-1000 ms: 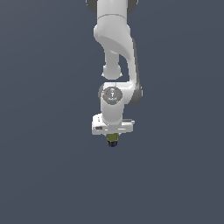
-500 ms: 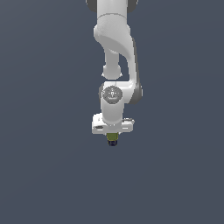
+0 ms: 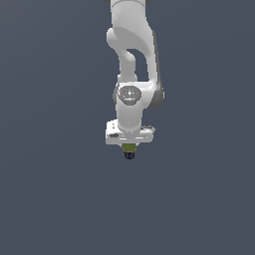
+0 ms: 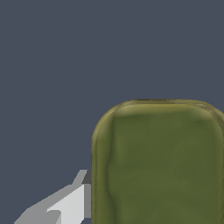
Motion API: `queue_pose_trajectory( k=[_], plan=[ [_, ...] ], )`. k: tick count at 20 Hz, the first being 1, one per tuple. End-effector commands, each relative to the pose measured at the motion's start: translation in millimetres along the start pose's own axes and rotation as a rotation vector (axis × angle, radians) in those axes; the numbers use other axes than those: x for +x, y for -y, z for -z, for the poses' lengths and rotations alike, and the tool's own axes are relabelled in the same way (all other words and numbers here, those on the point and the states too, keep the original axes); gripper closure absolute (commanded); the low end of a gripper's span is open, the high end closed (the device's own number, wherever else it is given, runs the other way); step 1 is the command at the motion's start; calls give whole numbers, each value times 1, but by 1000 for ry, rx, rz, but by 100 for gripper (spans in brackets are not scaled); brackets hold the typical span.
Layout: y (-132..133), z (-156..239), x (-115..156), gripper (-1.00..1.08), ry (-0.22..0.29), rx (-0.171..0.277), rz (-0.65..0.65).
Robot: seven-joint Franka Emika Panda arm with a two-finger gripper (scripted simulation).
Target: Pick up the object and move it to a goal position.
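The object (image 3: pixel 129 150) — an olive-green rounded-corner box with a dark navy end — pokes out just beneath the white claw (image 3: pixel 129 147), whose fingers (image 4: pixel 65 203) are clamped on it.

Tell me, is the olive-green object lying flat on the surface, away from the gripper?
No, the olive-green object hangs directly beneath the white gripper, dark end downward.

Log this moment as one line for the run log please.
phase: carry | hand: shut on olive-green rounded-corner box, dark blue end down | box at lower right of wrist view | goal: not visible
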State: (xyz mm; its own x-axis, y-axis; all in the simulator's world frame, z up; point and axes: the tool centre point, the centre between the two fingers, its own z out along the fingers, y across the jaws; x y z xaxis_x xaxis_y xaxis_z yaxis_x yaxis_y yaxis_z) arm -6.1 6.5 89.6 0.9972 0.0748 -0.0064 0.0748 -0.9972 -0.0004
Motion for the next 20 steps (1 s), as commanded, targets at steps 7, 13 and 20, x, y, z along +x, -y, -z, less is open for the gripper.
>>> queue_pose_trajectory(
  k=[7,13,20],
  plan=[
    [11,56,-35,108,-5,0,0],
    [21,100,-64,108,-6,-1,1],
    [32,150,-96,108,-6,-1,1]
  ],
)
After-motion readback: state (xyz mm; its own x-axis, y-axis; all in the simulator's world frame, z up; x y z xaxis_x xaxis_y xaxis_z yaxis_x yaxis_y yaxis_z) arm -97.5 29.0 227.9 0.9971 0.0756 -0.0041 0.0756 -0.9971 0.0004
